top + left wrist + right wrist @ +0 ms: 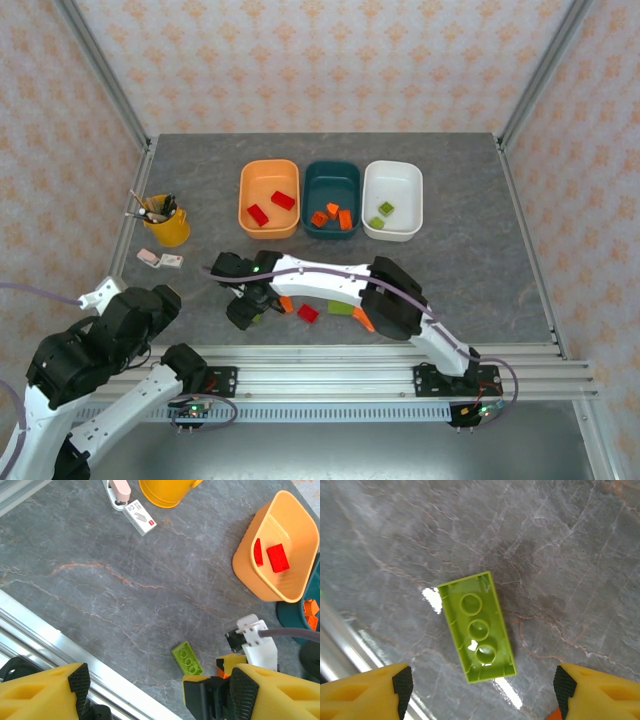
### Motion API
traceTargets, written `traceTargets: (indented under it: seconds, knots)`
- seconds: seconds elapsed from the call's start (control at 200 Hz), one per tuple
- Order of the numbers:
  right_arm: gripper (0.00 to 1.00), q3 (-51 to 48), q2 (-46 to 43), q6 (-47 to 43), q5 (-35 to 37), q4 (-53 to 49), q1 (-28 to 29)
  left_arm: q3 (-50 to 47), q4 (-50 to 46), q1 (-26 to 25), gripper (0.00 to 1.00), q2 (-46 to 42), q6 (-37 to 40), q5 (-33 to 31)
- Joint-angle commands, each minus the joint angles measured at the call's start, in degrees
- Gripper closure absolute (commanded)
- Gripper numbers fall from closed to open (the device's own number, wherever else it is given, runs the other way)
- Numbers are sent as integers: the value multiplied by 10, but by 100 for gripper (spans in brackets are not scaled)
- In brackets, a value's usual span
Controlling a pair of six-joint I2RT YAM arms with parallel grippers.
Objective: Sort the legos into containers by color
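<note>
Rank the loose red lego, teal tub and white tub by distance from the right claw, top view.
1. Red lego, loose, just right of the right claw.
2. Teal tub, middle of the row.
3. White tub, right end.

Top external: high, behind the arm bases, looking down on the whole tabletop [480, 250], wide. Left wrist: mid-height, tilted down across the tabletop, light orange tub [260, 575] at upper right of frame. Right wrist: very close, near straight down on one green lego [477, 625]. Left wrist shares that lego, lower centre; top view shares the tub, upper centre-left.
</note>
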Motion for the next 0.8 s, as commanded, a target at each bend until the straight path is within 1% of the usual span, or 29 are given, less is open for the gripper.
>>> traceTargets:
  seconds: [0.0, 0.13, 0.2, 0.395, 0.54, 0.796]
  knots:
    - [24, 38, 23, -15, 18, -45, 1, 9, -32, 2, 23, -3, -20, -29]
    - [24, 59, 46, -17, 20, -50, 4, 9, -27, 2, 23, -4, -17, -26]
    - [26, 67, 58, -14, 23, -53, 4, 11, -28, 2, 23, -5, -15, -24]
    - [40, 83, 84, -6, 38, -65, 4, 13, -38, 1, 23, -10, -15, -20]
    - [46, 84, 89, -2, 55, -67, 4, 12, -34, 2, 23, -11, -16, -19]
    - [59, 86, 92, 12, 77, -69, 4, 3, -23, 2, 23, -11, -15, -14]
